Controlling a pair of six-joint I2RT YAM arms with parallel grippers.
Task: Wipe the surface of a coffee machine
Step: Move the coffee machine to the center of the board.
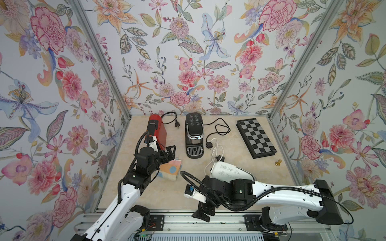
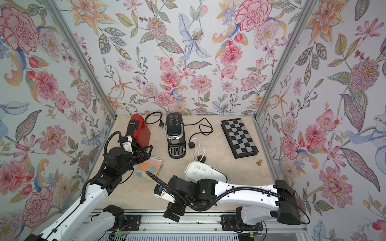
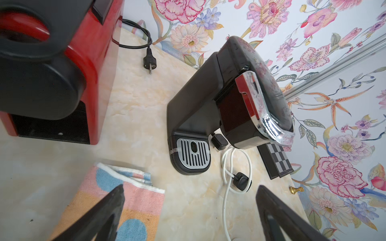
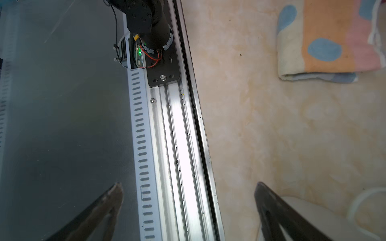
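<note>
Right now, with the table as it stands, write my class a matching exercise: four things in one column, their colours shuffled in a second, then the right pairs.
Things:
1. folded cloth
2. chessboard
3. pawn
4. black coffee machine

Colours:
A. dark body, silver drip grate at the base
B. pink, orange and blue dots
C. black and grey squares
D. gold

Pairs: 1-B, 2-C, 3-D, 4-A
</note>
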